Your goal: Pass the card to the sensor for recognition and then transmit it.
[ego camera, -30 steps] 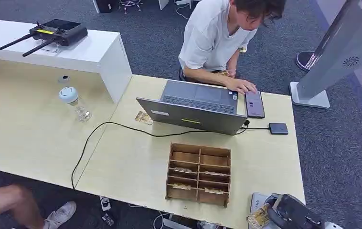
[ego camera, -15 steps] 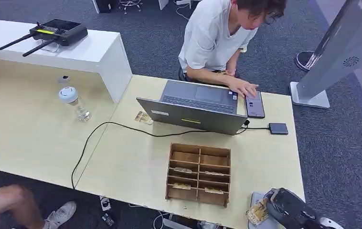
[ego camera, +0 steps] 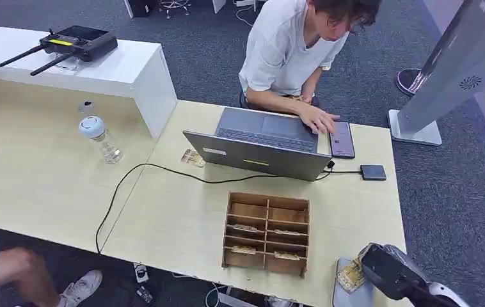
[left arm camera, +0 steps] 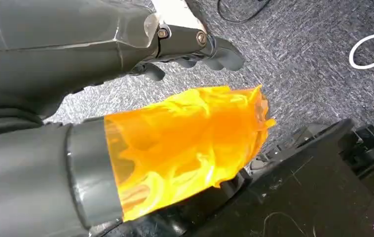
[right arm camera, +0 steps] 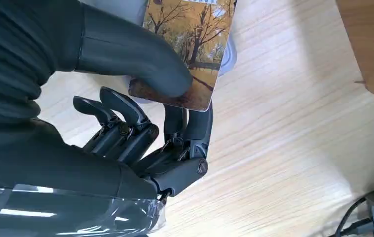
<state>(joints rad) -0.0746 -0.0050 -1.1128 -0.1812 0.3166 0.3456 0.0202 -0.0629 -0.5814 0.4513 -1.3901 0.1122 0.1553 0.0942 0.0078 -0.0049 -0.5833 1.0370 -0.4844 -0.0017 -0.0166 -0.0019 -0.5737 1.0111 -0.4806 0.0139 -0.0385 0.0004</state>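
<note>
My right hand point(ego camera: 388, 272) is at the table's near right corner and holds a card point(ego camera: 350, 276) printed with autumn trees. Seen from the right wrist, the thumb point(right arm camera: 135, 54) presses the card point(right arm camera: 195, 29) against the fingers, just above the light wooden tabletop point(right arm camera: 293, 128). The sensor point(ego camera: 373, 172), a flat light-grey pad, lies on the table right under the card. My left hand point(left arm camera: 195, 47) hangs over grey carpet with its fingers loosely bent and nothing in them, partly hidden behind an orange film.
A wooden compartment box point(ego camera: 233, 203) with several cards stands left of my right hand. Behind it are an open laptop point(ego camera: 259, 144), a phone point(ego camera: 341, 139) and a seated person touching it. A bottle point(ego camera: 100, 137), a black cable point(ego camera: 118, 192) and a loose card point(ego camera: 192, 158) lie to the left.
My right hand has moved the card slightly to the right. The person's hand has slid from the phone towards the laptop's edge.
</note>
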